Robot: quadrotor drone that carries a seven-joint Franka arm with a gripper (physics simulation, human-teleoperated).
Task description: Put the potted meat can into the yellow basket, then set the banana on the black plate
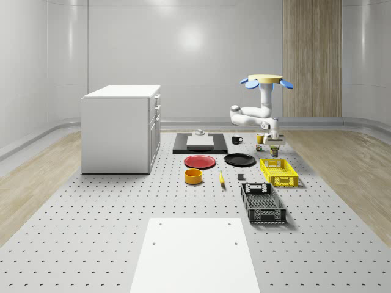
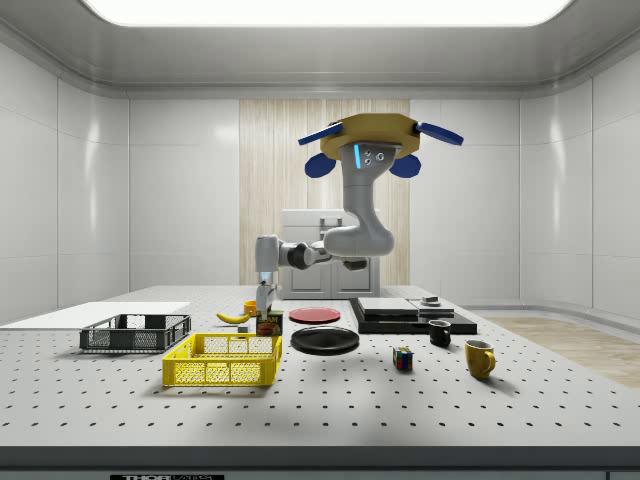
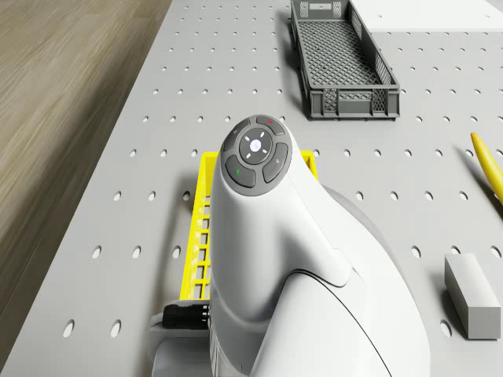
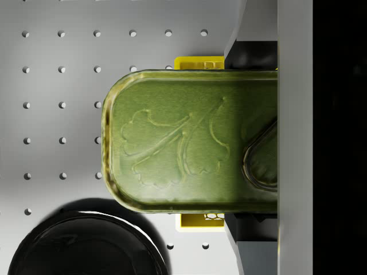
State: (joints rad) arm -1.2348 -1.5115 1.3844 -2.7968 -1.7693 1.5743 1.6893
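You are looking at a simulated robotics lab. A wide grey perforated bench [image 1: 91, 244], drilled with a regular grid of holes like an optical breadboard, fills the room. Around it stand pale glossy wall panels [image 1: 183, 55], a vertical wood-slat panel [image 1: 311, 55], and a plain white drawer cabinet [image 1: 119, 131].

Perforated table [image 1: 91, 244] with baskets, plates, banana [image 1: 221, 178]

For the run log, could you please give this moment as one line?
drone: hovering near yellow basket | gripper: holds potted meat can | banana: on table
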